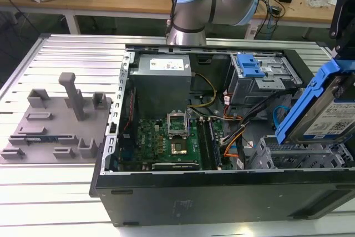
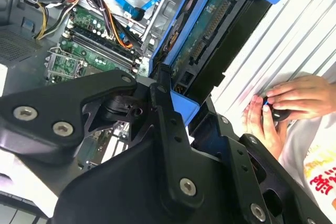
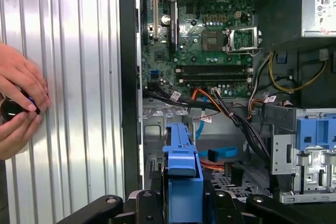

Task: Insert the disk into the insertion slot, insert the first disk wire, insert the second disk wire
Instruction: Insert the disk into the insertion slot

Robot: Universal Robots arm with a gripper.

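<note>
The disk [image 1: 324,106], a silver drive with a white-and-blue label in a bright blue carrier, hangs tilted above the open computer case at the exterior view's right. My gripper [image 3: 182,204] is shut on the disk [image 3: 181,174], with a black finger [image 3: 147,205] on each side of the blue carrier. In the second wrist view the disk [image 2: 210,30] shows its underside and connector edge. The insertion slot [image 1: 299,156], a grey perforated cage, sits in the case just below the disk. A blue cable [image 3: 218,153] and orange-black wires [image 3: 210,98] lie loose beside the insertion slot [image 3: 157,129].
A taller grey cage with a blue latch [image 1: 258,73] stands behind the slot. The motherboard [image 1: 166,137] and power supply [image 1: 161,73] take up the case's other half. A person's hands [image 3: 18,103] hold a small black object on the ribbed table beside the case. Grey fixtures [image 1: 55,120] lie at the exterior view's left.
</note>
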